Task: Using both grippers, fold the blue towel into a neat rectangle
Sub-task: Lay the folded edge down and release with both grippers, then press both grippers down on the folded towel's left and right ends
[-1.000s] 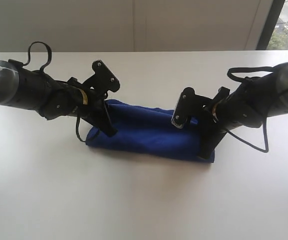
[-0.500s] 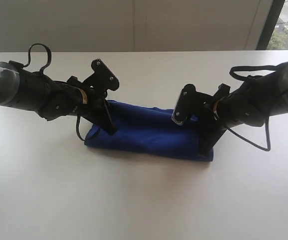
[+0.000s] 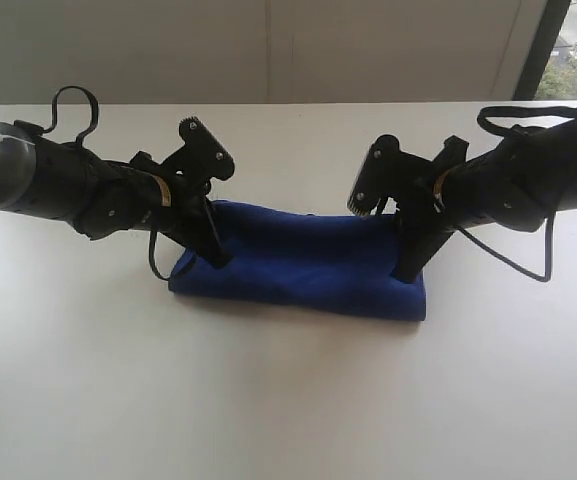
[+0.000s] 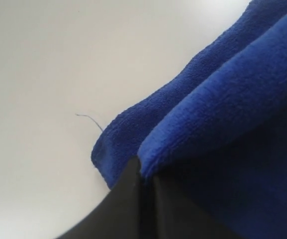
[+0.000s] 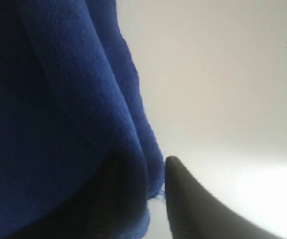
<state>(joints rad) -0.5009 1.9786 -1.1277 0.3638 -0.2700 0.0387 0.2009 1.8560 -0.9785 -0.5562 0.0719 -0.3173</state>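
The blue towel (image 3: 303, 262) lies on the white table as a long folded strip. My left gripper (image 3: 216, 258) points down at its left end. In the left wrist view the two black fingers (image 4: 128, 199) are shut on the edge of an upper layer of the blue towel (image 4: 223, 114). My right gripper (image 3: 408, 272) stands on the strip's right end, back from the near corner. In the right wrist view one black finger (image 5: 183, 199) is beside the towel's edge (image 5: 73, 99) with a sliver of table showing between them. The other finger is a dark shape under the cloth. No white label shows.
The white table (image 3: 288, 400) stretches wide in front of the towel and behind it. A wall and a window strip (image 3: 568, 50) stand at the back. A loose thread (image 4: 88, 118) lies on the table by the towel's left corner.
My right gripper has risen and drawn back from the towel's near right corner toward its far edge. The towel's right end now lies flatter. The left gripper has hardly moved.
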